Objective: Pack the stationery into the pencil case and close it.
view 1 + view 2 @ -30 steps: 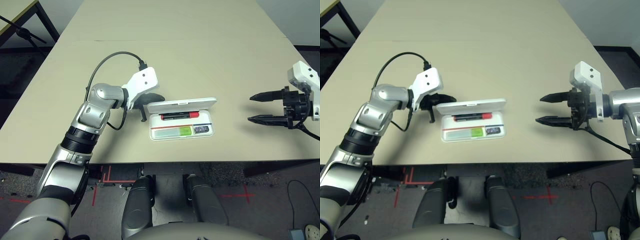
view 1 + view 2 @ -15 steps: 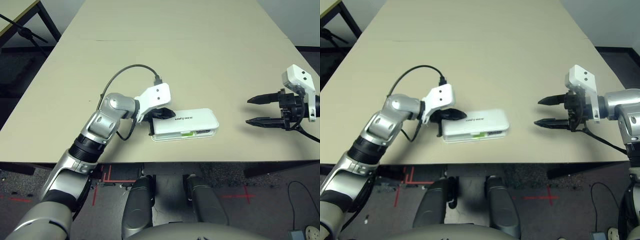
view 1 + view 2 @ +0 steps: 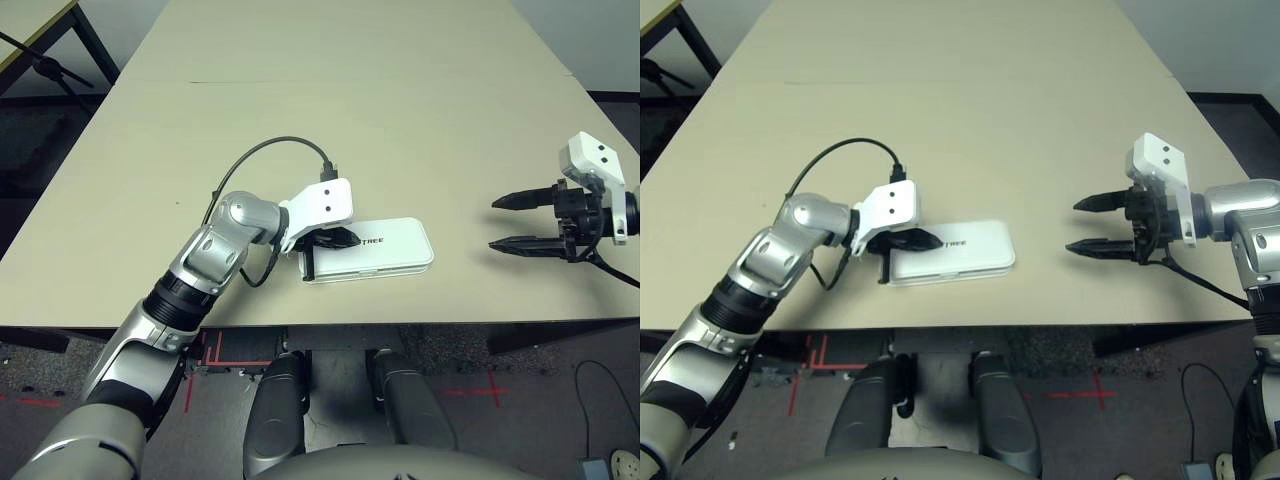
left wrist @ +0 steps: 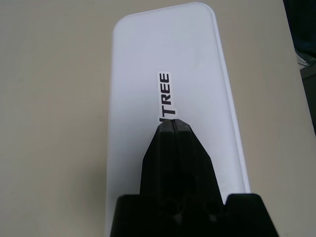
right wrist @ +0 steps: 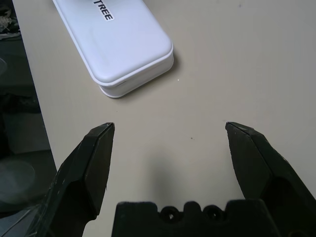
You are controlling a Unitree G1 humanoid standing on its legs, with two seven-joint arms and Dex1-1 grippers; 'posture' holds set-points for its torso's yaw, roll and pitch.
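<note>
One flat white hard plastic pencil case with rounded corners (image 3: 368, 250) lies on the beige table (image 3: 400, 120), close to the near edge and a little left of the middle, with its long side running roughly along that edge. Its lid is down flat on the base, a thin seam running round the side, and nothing of what is inside can be seen. Black lettering (image 4: 166, 96) is printed on the lid; the letters "TREE" are readable in the left wrist view, the rest being covered by the fingers. Two arms are in sight, each with one gripper. The left gripper (image 3: 345, 238) sits over the left end of the case, its two black fingers (image 4: 174, 148) pressed together with no gap between them and nothing pinched; the tips lie on the lid just at the start of the lettering. A black cable (image 3: 265, 155) loops up from the left wrist over the table. The right gripper (image 3: 508, 222) hangs above the table well apart from the case, off to its right, pointing toward it; its two black fingers (image 5: 96, 153) are spread wide with only bare table between them. In the right wrist view the right end of the closed case (image 5: 123, 44) lies beyond the fingertips, touching neither.
</note>
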